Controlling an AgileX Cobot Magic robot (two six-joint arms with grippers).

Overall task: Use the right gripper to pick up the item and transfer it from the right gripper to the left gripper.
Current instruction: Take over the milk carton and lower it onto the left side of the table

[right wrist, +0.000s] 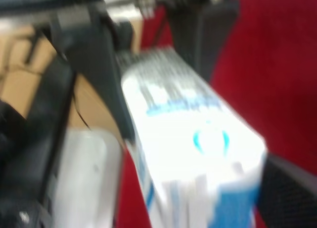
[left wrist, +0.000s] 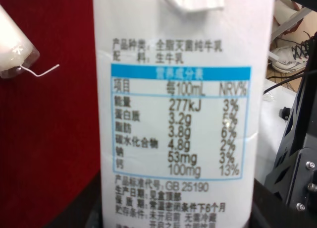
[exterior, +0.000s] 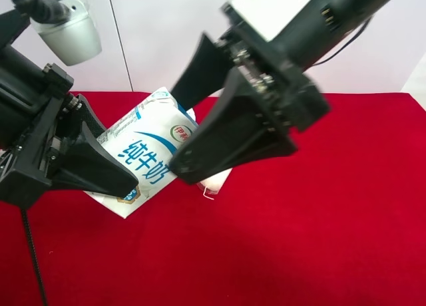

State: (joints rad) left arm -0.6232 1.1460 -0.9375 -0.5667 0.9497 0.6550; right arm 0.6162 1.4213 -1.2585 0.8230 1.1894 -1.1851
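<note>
A red cloth (exterior: 319,239) covers the table, and a white wall (exterior: 173,33) stands behind it. The milk carton (exterior: 150,146) is in the air above the cloth, tilted, between both arms. Its front carries blue letters "纯牛奶". The side in the left wrist view has a nutrition table: "每100mL", "NRV%", "277kJ 3%", "53mg 3%", "100mg 13%", and below it "GB 25190". The left gripper (exterior: 116,156) grasps the carton at its one end. The right gripper (exterior: 178,133) has one finger on each side of the carton, but they do not press. A pale cylinder (left wrist: 12,49) lies on the cloth.
</note>
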